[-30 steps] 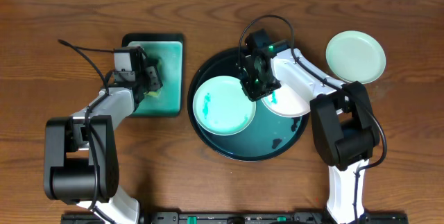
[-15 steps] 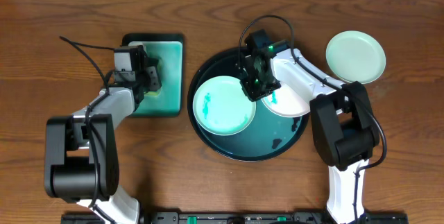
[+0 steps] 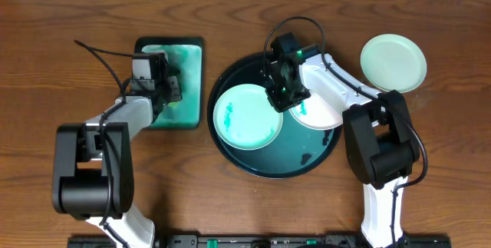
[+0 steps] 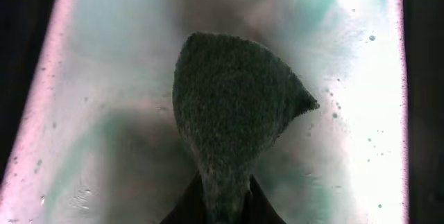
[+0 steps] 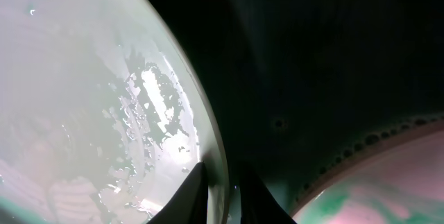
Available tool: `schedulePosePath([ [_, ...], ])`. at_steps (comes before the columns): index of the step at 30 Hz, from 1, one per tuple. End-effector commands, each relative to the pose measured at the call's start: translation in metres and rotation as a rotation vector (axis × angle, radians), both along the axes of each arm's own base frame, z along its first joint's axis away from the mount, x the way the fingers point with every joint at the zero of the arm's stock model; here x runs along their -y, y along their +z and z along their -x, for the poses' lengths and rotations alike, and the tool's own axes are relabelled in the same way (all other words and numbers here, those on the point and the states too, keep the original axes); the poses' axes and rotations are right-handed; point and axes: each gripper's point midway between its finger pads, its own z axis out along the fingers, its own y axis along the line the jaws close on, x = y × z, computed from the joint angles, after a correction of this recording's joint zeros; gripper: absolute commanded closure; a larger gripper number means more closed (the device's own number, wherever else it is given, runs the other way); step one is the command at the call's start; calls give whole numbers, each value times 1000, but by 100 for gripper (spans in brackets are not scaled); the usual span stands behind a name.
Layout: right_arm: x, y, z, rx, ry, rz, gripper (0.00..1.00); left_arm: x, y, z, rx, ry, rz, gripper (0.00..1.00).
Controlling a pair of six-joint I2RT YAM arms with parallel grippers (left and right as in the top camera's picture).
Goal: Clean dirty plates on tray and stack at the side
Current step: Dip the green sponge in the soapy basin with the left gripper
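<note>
The left jaws pinch the dark sponge [image 4: 236, 106] at the small teal tray [image 3: 188, 56], well left of the big round tray [image 3: 253, 167]. There the right jaws stand open around the rim of the smeared green plate [image 3: 245, 117], so the sponge must go right to reach it. A white plate [image 3: 322, 114] lies beside it, and a clean green plate [image 3: 393, 62] sits far right.

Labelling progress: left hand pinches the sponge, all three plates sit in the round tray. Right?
No: overhead shows only two plates in the round tray, the mint plate and the white plate. The second mint plate lies on the table, right of the tray. The left hand does pinch the sponge.
</note>
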Motion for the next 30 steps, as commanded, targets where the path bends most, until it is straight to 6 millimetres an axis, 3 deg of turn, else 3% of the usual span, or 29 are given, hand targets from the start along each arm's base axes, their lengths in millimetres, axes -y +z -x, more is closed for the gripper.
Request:
schedulePosePath([
  [1, -1, -4, 7, -16, 16, 10, 86, -3, 40, -12, 91, 65, 36, 93],
  [8, -1, -4, 8, -17, 15, 10, 90, -2, 99, -10, 203, 153, 123, 93],
  [11, -2, -4, 7, -15, 15, 9, 90, -2, 107, -1, 190, 172, 139, 93],
  [13, -2, -4, 6, -12, 15, 8, 90, -2, 98, 6, 147, 173, 132, 93],
  [16, -3, -4, 4, -3, 15, 4, 89, -4, 70, 14, 75, 170, 106, 93],
  [18, -3, -4, 2, 4, 10, 2, 99, -3, 46, 20, 5, 173, 102, 93],
  [21, 11, -6, -4, 27, -67, 79, 99, 0, 36, 24, -30, 164, 114, 93],
  [24, 18, -4, -9, 40, -87, 98, 99, 1, 53, 21, 7, 156, 123, 93],
  [30, 19, 4, -21, 52, -159, 78, 99, 7, 105, 23, 110, 116, 116, 93],
])
